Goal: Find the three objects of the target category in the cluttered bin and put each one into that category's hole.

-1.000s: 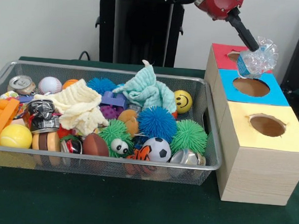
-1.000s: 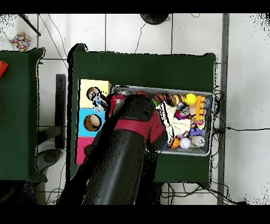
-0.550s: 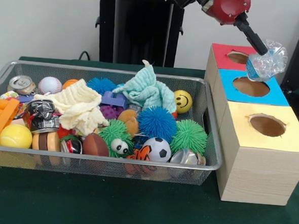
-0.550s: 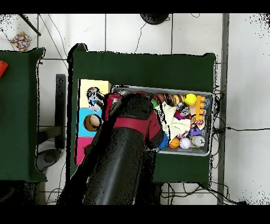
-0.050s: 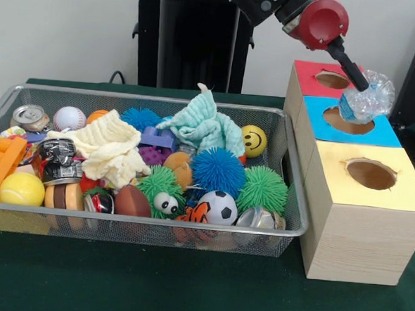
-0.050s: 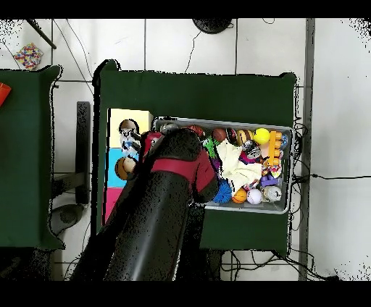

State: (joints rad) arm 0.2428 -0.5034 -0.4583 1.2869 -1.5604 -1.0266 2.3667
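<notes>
Hanging above the blue-topped hole [image 5: 348, 120] of the wooden box [image 5: 361, 235], the gripper [image 5: 360, 82] pinches a crumpled clear plastic bottle [image 5: 367, 99] between its closed tips. The bottle sits just over that hole's far right rim, tilted, and whether it touches the blue panel cannot be told. On the same box, the red-topped hole [image 5: 332, 80] lies just behind the blue one and the yellow-topped hole [image 5: 370, 174] lies in front of it. The red and black arm [image 5: 316, 20] slants down to the bottle from above the box's back corner.

Beside the box stands the wire bin [image 5: 293, 203], its near right corner almost touching the box's side. Closest to the box inside the bin are a green spiky ball [image 5: 263, 189], a yellow smiley ball [image 5: 254, 141] and a soccer ball [image 5: 218, 207]. Farther from the box lie a blue spiky ball [image 5: 217, 170], a mint cloth [image 5: 204, 122], a cream cloth [image 5: 109, 149], a baseball [image 5: 69, 118], a dented can [image 5: 31, 117] and an orange block [image 5: 1, 165].

From overhead the arm covers part of the box and the bin's near end.
</notes>
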